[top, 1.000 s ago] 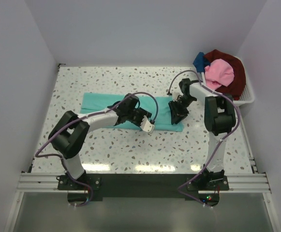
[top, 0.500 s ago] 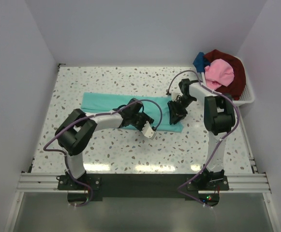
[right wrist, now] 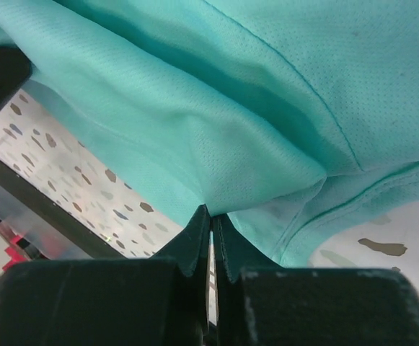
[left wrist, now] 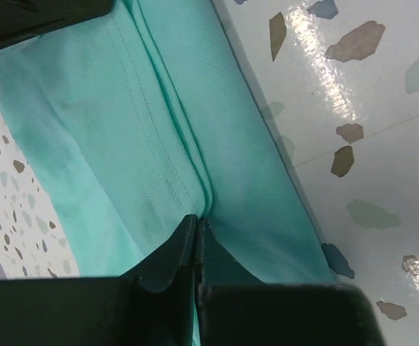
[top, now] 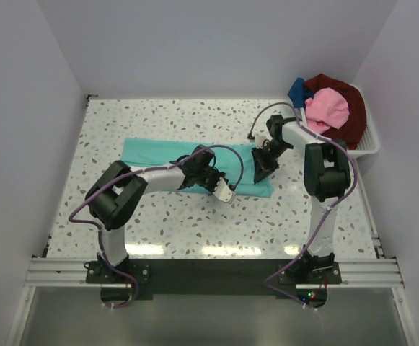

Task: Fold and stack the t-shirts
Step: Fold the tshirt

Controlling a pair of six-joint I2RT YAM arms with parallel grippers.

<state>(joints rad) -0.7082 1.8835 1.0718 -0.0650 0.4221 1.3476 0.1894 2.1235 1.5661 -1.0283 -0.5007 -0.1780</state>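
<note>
On counter (top: 159,223) teal t-shirt (top: 148,153) lies flat as narrow band. Far right, basket (top: 371,148) holds other t-shirts (top: 328,108). Both left tool (left wrist: 197,220) and right tool (right wrist: 210,213) clamped on its right half — we judge, to draw pinched layer a short way.

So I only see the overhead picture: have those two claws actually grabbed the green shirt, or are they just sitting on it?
Observer: The left wrist camera shows the left gripper shut, with a ridge of the teal t-shirt running in between its jaws.
Operator: And the other claw?
Observer: The right wrist camera shows the right gripper shut too, with the fabric puckering towards its tips.
Operator: Which part of the shirt is that?
Observer: An edge. A stitched hem curves just beside the tips, and the speckled table shows past it.
</note>
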